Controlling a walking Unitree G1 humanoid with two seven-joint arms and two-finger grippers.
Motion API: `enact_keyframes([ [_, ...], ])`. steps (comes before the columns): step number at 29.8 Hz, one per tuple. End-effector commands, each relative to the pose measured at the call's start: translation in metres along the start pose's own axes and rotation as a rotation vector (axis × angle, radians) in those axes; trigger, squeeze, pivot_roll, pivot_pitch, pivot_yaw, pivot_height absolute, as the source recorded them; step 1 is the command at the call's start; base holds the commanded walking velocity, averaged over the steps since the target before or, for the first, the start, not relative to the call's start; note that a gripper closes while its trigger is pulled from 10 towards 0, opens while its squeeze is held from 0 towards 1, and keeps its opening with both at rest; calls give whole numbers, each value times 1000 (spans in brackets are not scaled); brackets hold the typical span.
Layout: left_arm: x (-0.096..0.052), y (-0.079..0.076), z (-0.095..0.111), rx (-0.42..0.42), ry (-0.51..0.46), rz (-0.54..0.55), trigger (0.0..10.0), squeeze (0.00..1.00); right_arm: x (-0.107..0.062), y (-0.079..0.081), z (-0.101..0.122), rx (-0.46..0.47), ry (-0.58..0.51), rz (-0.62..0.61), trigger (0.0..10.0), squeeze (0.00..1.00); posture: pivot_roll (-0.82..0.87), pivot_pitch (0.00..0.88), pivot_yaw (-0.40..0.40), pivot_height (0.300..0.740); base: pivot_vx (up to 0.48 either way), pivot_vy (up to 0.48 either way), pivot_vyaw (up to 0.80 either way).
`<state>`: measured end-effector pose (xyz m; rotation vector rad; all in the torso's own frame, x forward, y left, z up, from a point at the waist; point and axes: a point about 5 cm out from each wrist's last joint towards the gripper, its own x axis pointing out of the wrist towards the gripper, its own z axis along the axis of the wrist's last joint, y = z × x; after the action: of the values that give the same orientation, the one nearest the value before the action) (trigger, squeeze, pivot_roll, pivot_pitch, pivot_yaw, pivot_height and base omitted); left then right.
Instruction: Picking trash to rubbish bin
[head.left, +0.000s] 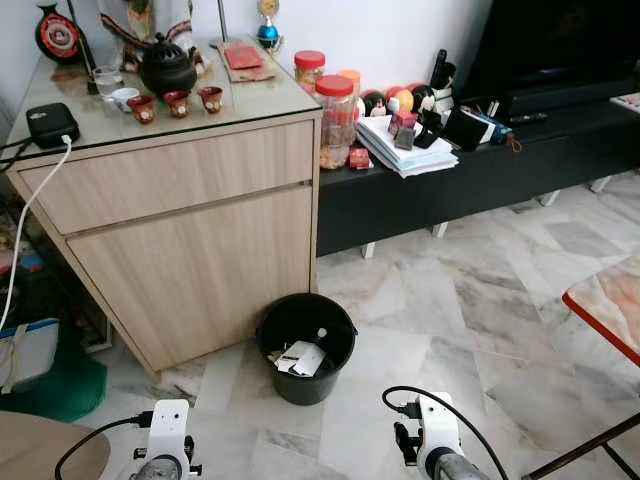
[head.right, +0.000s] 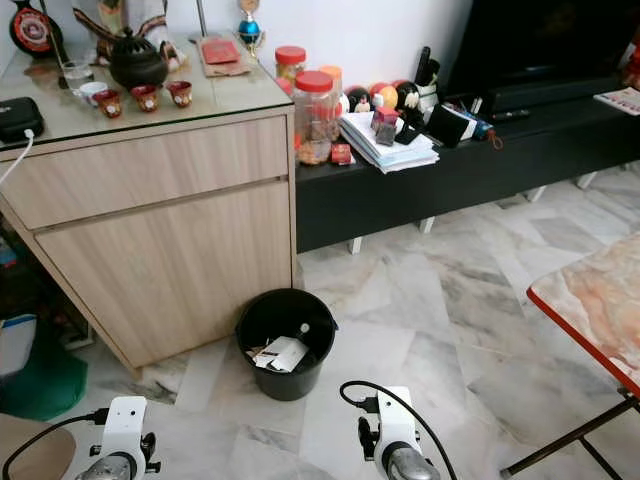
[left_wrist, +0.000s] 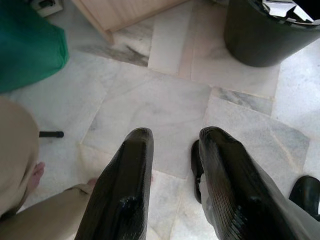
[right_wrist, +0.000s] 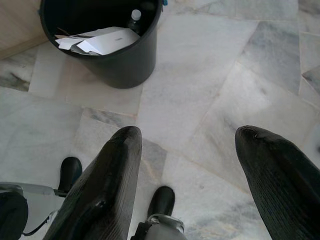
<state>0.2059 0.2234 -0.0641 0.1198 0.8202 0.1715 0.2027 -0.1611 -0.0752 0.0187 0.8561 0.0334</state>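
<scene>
Bin (head.left: 305, 345) sits by cabinet (head.left: 190, 240), paper trash (right_wrist: 102, 41) already inside. Right gripper (right_wrist: 192, 175) spread wide, left gripper (left_wrist: 172, 175) narrower, both empty (hanging low over floor, likely between picks).

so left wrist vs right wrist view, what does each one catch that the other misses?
Left wrist: a green bag, the wooden cabinet's corner, a person's beige trouser leg and toes, and the left gripper with a narrow gap between its fingers.

Right wrist: the inside of the bin, with white paper and a small bottle, and the right gripper spread wide.

Both: the black bin, the marble floor, nothing held in either gripper.
</scene>
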Motion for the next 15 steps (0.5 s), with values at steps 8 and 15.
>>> enact_keyframes([
  [8, 1, -4, 3, 11, -2, -20, 10000, 0, -1, -1, -3, 38, 7, -15, 10000, 0, 60, 21, -50, 740, 0, 0, -306],
  [15, 1, -6, 1, 42, 12, -28, 10000, 0, -2, -3, -6, 24, 13, -21, 10000, 0, 52, 24, -51, 740, 0, 0, -793],
])
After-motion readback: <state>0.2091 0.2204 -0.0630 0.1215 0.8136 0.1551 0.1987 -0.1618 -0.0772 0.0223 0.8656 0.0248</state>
